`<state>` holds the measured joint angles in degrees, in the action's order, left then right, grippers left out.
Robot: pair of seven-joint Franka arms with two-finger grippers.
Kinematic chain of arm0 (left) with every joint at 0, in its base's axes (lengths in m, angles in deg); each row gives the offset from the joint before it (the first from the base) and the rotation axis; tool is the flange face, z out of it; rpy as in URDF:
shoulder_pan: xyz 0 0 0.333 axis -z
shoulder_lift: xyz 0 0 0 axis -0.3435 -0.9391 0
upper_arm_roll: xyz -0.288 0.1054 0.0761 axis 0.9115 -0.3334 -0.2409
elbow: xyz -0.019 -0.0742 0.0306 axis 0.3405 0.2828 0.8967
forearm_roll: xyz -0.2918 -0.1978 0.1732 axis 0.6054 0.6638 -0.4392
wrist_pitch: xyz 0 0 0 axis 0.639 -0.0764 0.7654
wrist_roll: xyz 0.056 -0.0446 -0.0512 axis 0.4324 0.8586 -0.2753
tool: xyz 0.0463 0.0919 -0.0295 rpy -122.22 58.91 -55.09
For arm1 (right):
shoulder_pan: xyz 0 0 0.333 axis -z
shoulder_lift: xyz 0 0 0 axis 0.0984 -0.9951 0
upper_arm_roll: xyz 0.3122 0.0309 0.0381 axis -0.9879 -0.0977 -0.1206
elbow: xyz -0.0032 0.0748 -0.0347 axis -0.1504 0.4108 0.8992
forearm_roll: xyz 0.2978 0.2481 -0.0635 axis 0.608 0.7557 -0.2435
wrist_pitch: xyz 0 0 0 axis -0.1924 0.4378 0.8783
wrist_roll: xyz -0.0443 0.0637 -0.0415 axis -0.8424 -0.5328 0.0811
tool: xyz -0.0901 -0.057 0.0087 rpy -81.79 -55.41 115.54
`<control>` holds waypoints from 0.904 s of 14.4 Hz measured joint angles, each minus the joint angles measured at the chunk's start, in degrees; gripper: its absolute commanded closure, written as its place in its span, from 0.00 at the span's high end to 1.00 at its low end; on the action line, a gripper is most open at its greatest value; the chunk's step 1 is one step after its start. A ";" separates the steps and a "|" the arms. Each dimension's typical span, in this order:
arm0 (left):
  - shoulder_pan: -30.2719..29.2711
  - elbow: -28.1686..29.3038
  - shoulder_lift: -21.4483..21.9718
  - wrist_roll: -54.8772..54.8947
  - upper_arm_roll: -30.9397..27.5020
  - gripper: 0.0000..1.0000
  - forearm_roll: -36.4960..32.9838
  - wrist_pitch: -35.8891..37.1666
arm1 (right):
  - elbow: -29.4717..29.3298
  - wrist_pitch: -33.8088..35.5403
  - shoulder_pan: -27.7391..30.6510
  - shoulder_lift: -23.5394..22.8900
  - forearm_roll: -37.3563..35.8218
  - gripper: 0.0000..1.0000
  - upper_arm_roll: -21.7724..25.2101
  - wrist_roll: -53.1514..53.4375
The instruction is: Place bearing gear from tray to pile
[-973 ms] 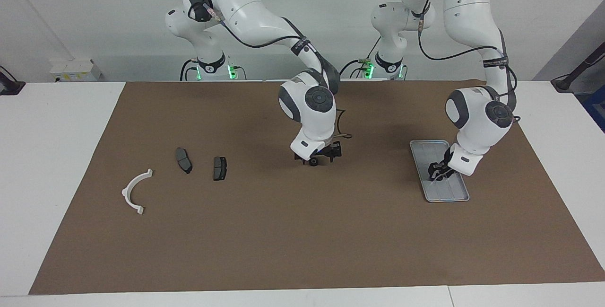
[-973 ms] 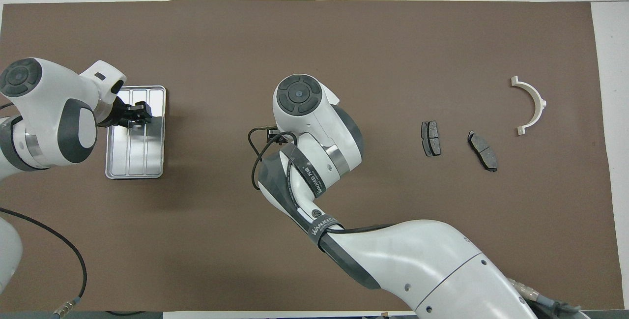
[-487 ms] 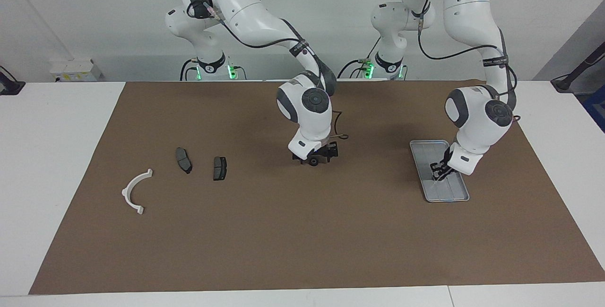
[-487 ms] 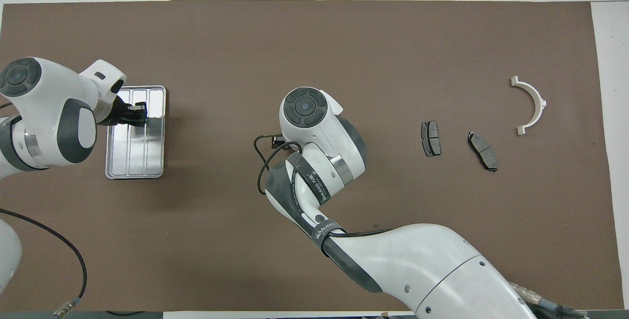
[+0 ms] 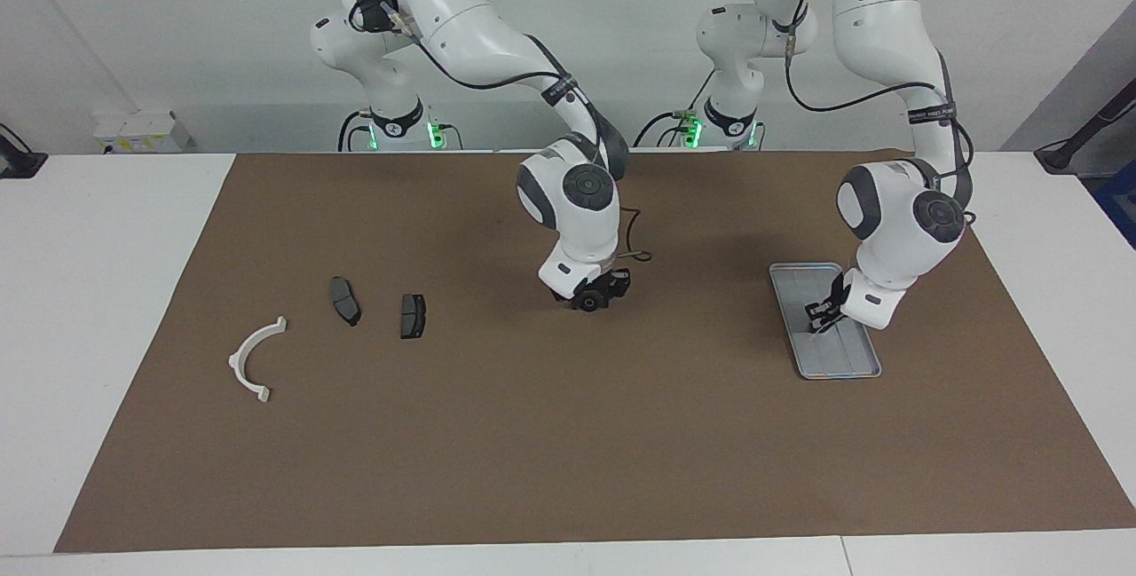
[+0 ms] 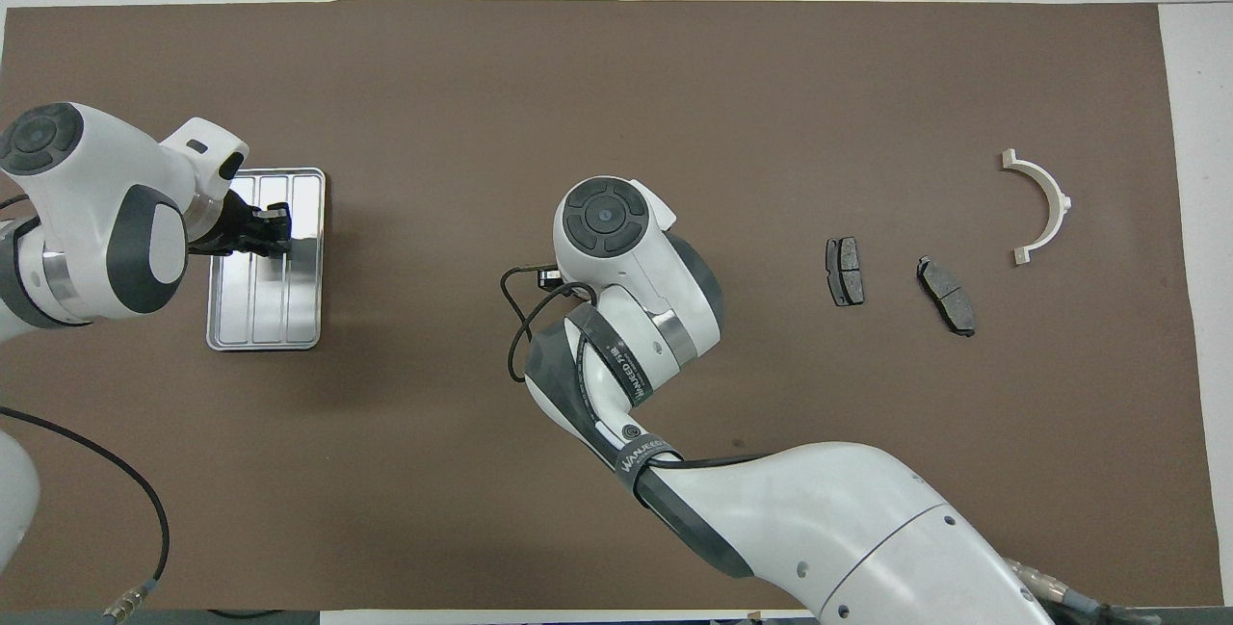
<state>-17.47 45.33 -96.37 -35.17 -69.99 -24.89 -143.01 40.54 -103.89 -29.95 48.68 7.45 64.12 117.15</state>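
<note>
Centrally in the facing view, the right gripper (image 5: 593, 296) is down on the brown mat (image 5: 532, 452), jaws closing on a small dark gear (image 5: 587, 303), well apart from the pile. The left gripper (image 5: 818, 319) hangs low over the tray (image 5: 852, 367), jaws together. The tray lies at mid-height of the frame, toward the left arm's end of the desk (image 5: 89, 292). The pile sits toward the right arm's end: two dark pads (image 5: 345, 300) with a white bracket (image 5: 234, 361) lower in the frame.
</note>
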 measured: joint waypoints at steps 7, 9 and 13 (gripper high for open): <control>0.36 -3.46 1.96 -11.50 1.83 0.00 0.11 7.21 | 0.13 0.03 0.02 0.16 0.03 0.06 0.00 0.00; 2.25 -3.47 3.06 -17.63 2.43 0.00 0.15 8.17 | -0.41 1.16 0.53 0.24 0.03 0.06 0.34 -0.02; 7.65 -3.49 3.91 -32.42 2.57 0.00 1.36 8.30 | -3.43 7.07 6.07 3.75 0.02 0.06 0.79 -5.60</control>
<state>-9.82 41.84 -92.47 -67.60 -67.42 -23.53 -134.71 37.10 -96.82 -23.88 52.42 7.47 64.92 111.56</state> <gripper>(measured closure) 0.762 0.652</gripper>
